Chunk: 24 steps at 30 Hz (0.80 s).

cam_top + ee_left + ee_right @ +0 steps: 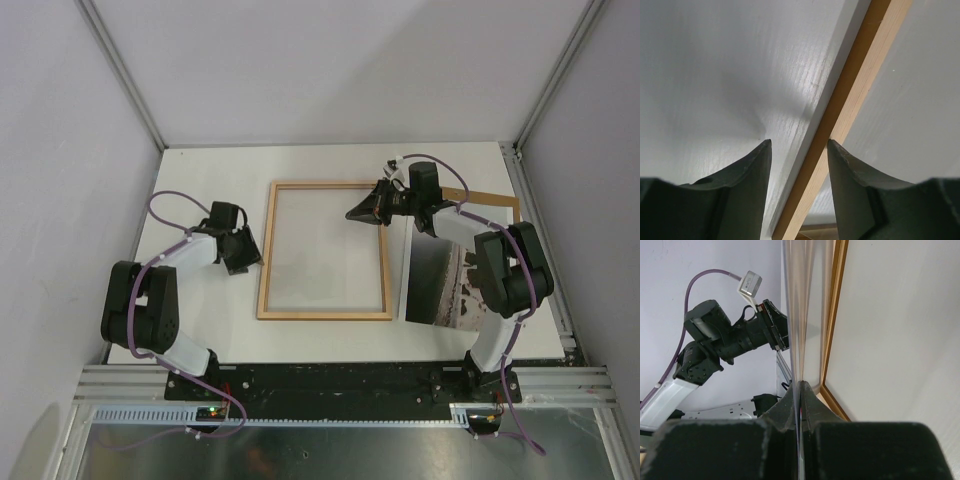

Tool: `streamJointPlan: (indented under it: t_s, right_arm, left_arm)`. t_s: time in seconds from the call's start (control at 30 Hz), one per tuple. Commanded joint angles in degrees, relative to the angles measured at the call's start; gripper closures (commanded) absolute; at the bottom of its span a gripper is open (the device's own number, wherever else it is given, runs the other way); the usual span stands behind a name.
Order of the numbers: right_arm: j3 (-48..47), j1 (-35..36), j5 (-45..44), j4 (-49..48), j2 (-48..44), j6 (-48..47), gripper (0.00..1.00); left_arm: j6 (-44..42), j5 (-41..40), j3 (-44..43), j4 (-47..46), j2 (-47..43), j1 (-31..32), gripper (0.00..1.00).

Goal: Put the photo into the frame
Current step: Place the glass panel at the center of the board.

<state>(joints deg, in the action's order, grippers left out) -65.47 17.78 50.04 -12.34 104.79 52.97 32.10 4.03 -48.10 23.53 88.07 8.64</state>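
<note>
The frame [266, 250] lies flat mid-table, light wood face up. A clear pane [322, 262] is held up above it. My right gripper [356, 214] is high above the frame's opening, shut on the pane's edge. In the right wrist view the pane [800, 315] runs edge-on out of the gripper [801, 385], beside the frame's rail [832, 330]. My left gripper [250, 262] is at the frame's left rail. In the left wrist view it [799, 144] stands open, with the rail [860, 75] passing between its fingers. The photo [440, 285] lies right of the frame, partly under my right arm.
A brown backing board [497, 204] lies at the far right, mostly covered by the photo. White walls enclose the table on the left, back and right. The left arm [735, 337] shows in the right wrist view.
</note>
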Motion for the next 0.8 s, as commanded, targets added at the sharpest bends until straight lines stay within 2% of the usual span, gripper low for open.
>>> streamJointPlan:
  t_s: [0.0,0.77]
  right_arm:
    - [-0.18,-0.20,2.49,-4.20,0.81,1.10,1.00]
    - [-0.18,-0.82,3.37,-5.40,2.85,1.29,1.00]
  left_arm:
    - [0.75,-1.92,-1.20,0.11,1.06,0.73,0.48]
    - [0.54,-3.63,-1.21,0.96,2.25,1.54,0.53]
